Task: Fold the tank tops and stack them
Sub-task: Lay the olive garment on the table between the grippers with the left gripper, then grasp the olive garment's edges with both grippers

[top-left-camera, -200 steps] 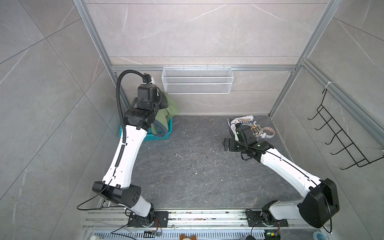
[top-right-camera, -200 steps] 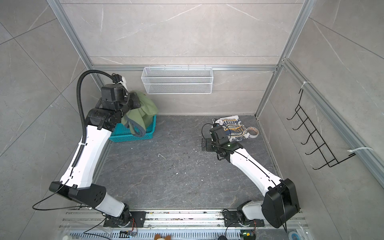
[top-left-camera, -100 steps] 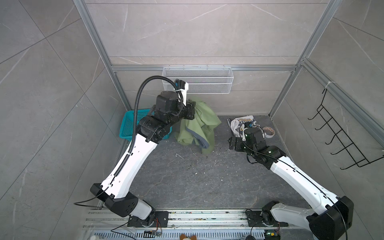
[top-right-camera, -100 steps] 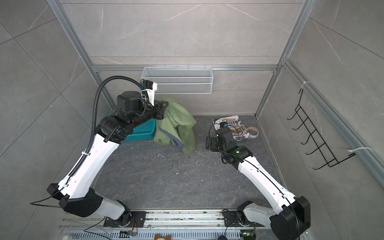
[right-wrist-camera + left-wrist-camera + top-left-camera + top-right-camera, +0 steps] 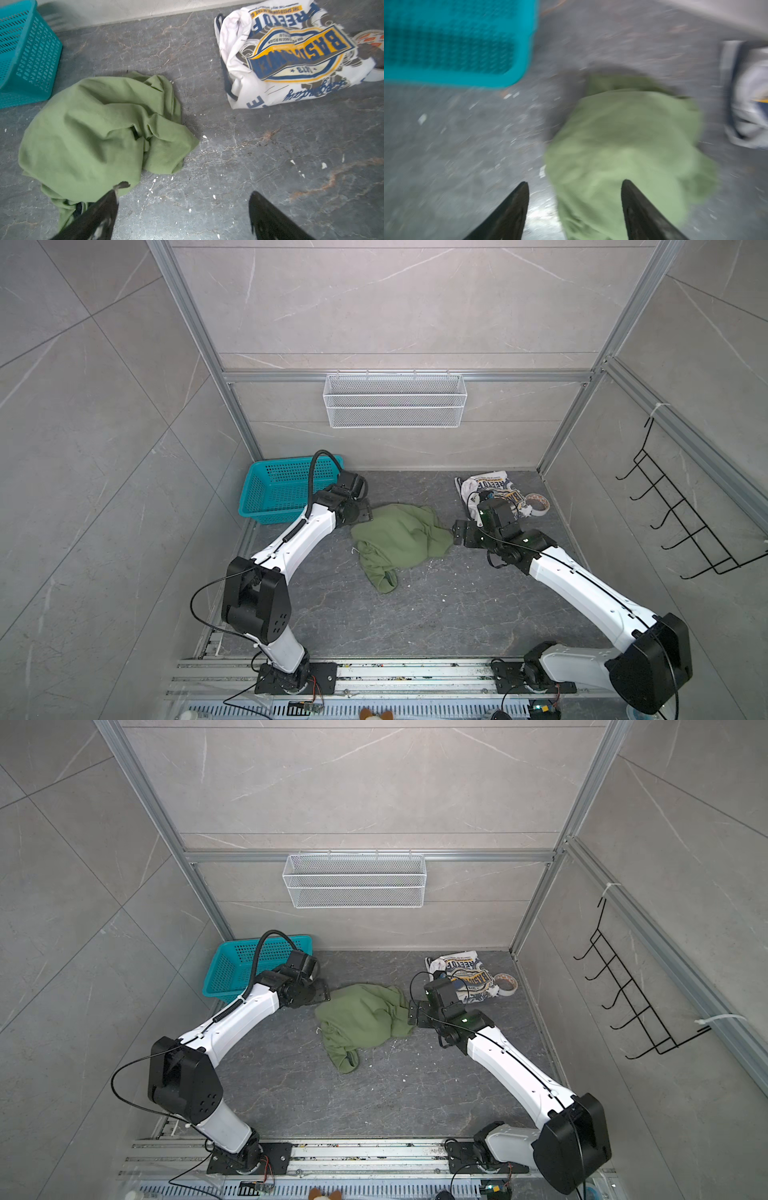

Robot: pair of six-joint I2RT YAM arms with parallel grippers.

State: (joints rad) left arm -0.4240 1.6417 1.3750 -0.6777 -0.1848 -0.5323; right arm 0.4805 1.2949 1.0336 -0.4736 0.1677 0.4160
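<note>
**Listener:** Where is the shirt you are working on?

**Operator:** The crumpled olive green cloth tank top [image 5: 399, 539] lies in a loose heap on the dark grey marbled bench [image 5: 415, 614]. It is about mid-width and nearer the back wall than my arm bases. Nothing holds it. It is rumpled, not flat, and no print shows on it.

**Listener:** And your jaws?

**Operator:** Both pairs are apart and empty. My left jaws sit just beside the heap's left edge, in front of the teal plastic mesh basket [image 5: 282, 489]. The left wrist view is blurred, but it shows two dark fingers [image 5: 512, 212] spread wide with green cloth ahead of them. My right jaws are at the heap's right edge. In both top views they seem to meet the cloth, though I cannot tell whether they touch it.

**Listener:** Which way does the shirt run?

**Operator:** It lies between my two arms, one at each side. Its bulk is toward the back wall and a narrow tail trails toward my bases. I judge that its long axis runs back to front, across the line between the jaws. Neither arm is clearly nearer. I think the next move is for each pair to take an edge and spread the shirt flat.

**Listener:** And the other shirt?

**Operator:** The white cloth tank top with dark trim and a navy and yellow badge print [image 5: 494, 489] sits bunched in the far right corner. It is behind my right arm, against a pale roll of tape [image 5: 538, 504], and apart from the green one.
</note>
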